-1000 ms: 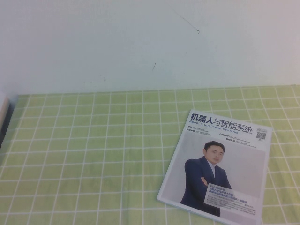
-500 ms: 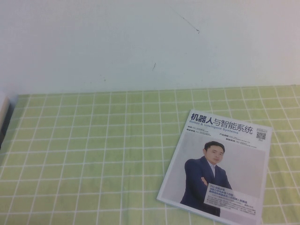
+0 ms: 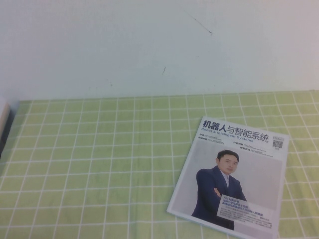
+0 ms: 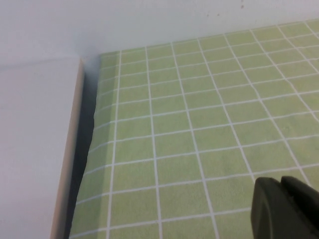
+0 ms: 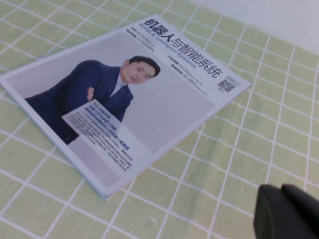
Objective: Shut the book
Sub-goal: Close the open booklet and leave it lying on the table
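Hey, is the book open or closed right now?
Closed: the book lies flat, front cover up, no inside pages showing. The left hand hovers over bare cloth; right hand hovers beside the book.

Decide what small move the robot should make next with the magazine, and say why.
Probably none, just leave both arms parked: the magazine already lies closed, cover up, flat on the checked cloth. The right gripper hangs shut over the cloth, clear of the magazine; the left gripper hangs shut over bare cloth farther left. Nothing seems left to close.
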